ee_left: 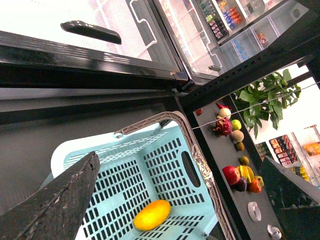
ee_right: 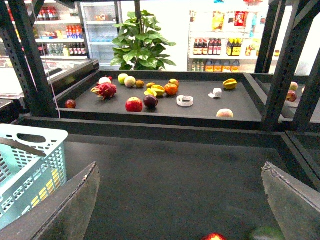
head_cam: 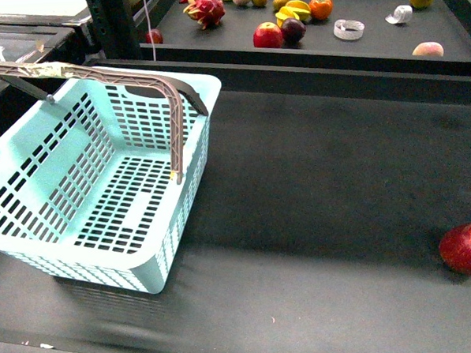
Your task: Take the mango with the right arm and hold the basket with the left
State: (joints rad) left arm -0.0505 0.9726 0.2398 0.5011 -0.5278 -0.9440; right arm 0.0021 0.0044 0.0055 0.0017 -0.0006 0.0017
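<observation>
The mango lies on the floor of the basket, its long axis slanting between two side walls. Both grippers' jaws stand wide apart, holding nothing.

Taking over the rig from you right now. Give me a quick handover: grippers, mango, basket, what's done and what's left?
Left gripper: open, above the basket, gripping nothing.
Right gripper: open, empty, over bare table; a red fruit lies near it.
Mango: inside the basket in the left wrist view; the front view does not show it.
Basket: upright, at the table's left.
Done: mango is in the basket.
Left: left hold on the basket, not yet made.
</observation>
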